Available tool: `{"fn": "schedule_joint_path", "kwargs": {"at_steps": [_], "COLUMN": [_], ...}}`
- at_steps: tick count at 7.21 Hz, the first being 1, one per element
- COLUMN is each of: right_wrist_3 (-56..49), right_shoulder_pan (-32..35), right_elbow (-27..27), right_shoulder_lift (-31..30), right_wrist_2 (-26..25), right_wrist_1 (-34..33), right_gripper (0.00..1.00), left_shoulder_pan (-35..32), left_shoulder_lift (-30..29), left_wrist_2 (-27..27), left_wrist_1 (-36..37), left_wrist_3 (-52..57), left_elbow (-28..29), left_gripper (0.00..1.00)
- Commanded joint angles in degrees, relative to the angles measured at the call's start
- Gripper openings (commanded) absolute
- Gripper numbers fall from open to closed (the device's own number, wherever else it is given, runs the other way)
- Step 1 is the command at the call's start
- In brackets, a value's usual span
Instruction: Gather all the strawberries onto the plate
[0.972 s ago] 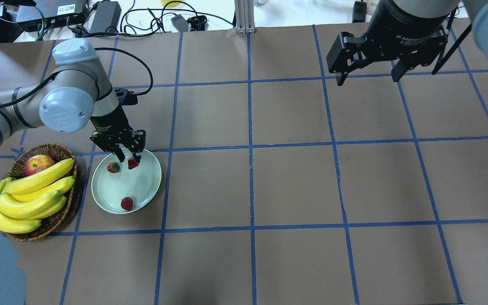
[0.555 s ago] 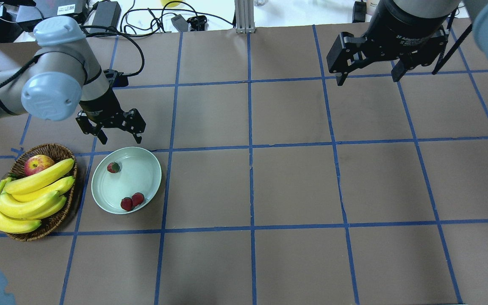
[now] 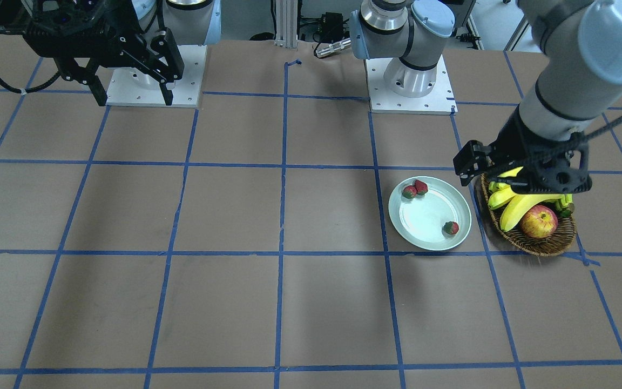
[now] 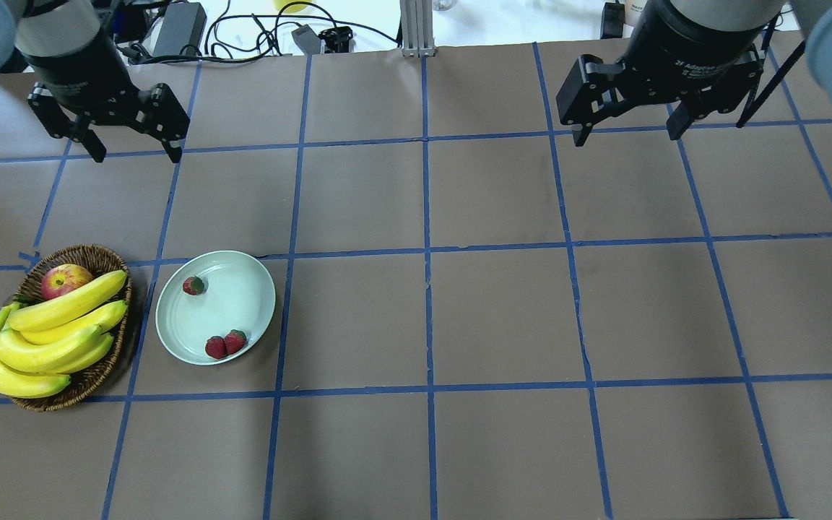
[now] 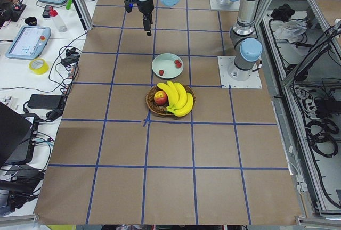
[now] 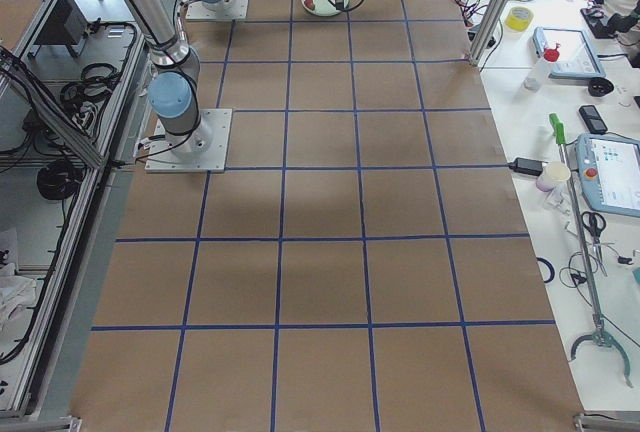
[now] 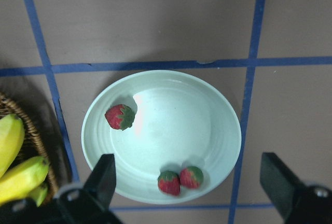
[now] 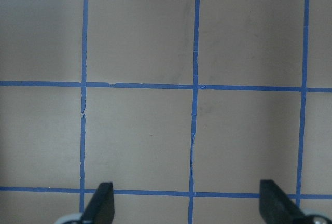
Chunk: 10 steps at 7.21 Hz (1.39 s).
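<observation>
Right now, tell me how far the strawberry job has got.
Done: all three strawberries lie in the plate, one alone, two side by side near its rim. In hand: nothing; left jaws and right jaws hang open and empty, away from it. Left: nothing I can see; no strawberry shows on the table or in the basket.

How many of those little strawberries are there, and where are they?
3, all on the plate: one strawberry alone on the basket side, and a pair side by side at the opposite rim. None looks hidden.
</observation>
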Motion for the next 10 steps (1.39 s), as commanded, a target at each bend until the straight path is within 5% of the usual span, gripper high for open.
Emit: {"fn": "schedule_joint_path", "kwargs": {"at_steps": [1, 10], "right_wrist_3": [0.1, 0.1], "right_shoulder_pan": [0.0, -0.1], "right_elbow": [0.0, 0.0], "right_shoulder_lift": [0.0, 0.0], "right_wrist_2": [0.1, 0.0], "right_wrist_1": [0.0, -0.1], "right_gripper": [1.0, 1.0], "left_shoulder_pan": [-1.1, -5.8], "left_shoulder_lift": [4.6, 8.0], "left_wrist_2": [-6.1, -4.4], "left_wrist_1": [-1.5, -0.9], "left_wrist_3": [-8.0, -9.3], "left_elbow": [-0.8, -4.4], "left_gripper": [1.0, 1.0]}}
